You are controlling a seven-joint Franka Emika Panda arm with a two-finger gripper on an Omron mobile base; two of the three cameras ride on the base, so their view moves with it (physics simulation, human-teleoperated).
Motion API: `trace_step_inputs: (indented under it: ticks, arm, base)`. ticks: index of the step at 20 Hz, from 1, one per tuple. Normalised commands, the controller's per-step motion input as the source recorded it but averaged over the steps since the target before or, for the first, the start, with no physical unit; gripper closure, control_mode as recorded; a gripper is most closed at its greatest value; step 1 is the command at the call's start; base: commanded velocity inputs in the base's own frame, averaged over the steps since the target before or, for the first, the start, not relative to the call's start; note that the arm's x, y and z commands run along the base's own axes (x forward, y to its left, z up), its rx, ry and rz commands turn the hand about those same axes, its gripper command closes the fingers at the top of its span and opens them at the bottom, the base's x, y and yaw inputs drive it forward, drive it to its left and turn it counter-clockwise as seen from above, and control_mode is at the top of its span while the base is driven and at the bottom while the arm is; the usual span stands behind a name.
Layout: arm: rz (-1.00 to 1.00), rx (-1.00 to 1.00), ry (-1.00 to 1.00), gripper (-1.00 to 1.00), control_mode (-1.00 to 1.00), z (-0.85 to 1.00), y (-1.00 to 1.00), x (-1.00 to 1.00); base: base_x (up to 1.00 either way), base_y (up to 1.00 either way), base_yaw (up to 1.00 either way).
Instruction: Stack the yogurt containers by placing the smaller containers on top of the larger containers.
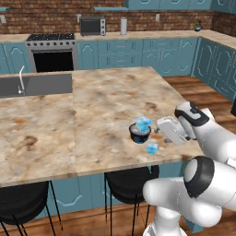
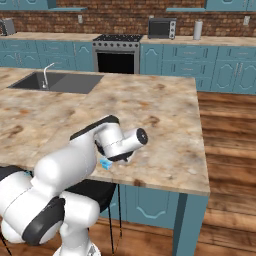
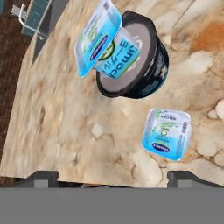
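Observation:
A squat dark tub (image 1: 139,135) with a pale grey top stands near the counter's front right edge. One small light-blue yogurt cup (image 1: 142,123) rests tilted on top of it. In the hand view the same cup (image 3: 103,41) leans over the left rim of the tub (image 3: 162,65). A second blue cup (image 1: 152,148) lies on the counter just in front of the tub, also seen in the hand view (image 3: 167,133). My gripper (image 1: 162,130) hovers right of the tub, open, with nothing between its fingertips (image 3: 41,177). In the right base view my arm hides the tub; a bit of blue cup (image 2: 105,164) peeks out.
The marble island counter (image 1: 101,106) stretches left and back, with a sink (image 1: 37,85) and faucet at its far left. Its front edge runs close to the cups. Black stools (image 1: 129,182) stand under the counter. Stove and cabinets line the back wall.

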Motion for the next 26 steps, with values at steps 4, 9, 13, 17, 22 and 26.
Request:
trace_step_inputs:
  ticks: [4,9,13,17,22,26]
  arm:
    - [-0.16,-0.06,0.23,-1.00,-1.00,0.00,0.00,-0.26]
    - [-0.06,-0.09,0.13,-1.00,-1.00,0.00,0.06,-0.02]
    - [0.00,-0.14,0.05,-1.00,-1.00,-0.08,0.10,0.00]
    - [0.00,-0.17,0.01,-1.00,-1.00,-0.06,0.02,0.00]
    - [0.00,-0.17,0.00,-1.00,-1.00,-0.10,0.05,0.00]
    - [0.00,-0.14,0.01,-1.00,-1.00,-0.19,0.05,0.00]
  base:
    - [0.00,0.00,0.00]
    - [0.00,0.00,0.00]
    - [0.00,0.00,0.00]
    - [0.00,0.00,0.00]
    - [0.00,0.00,0.00]
    - [0.00,0.00,0.00]
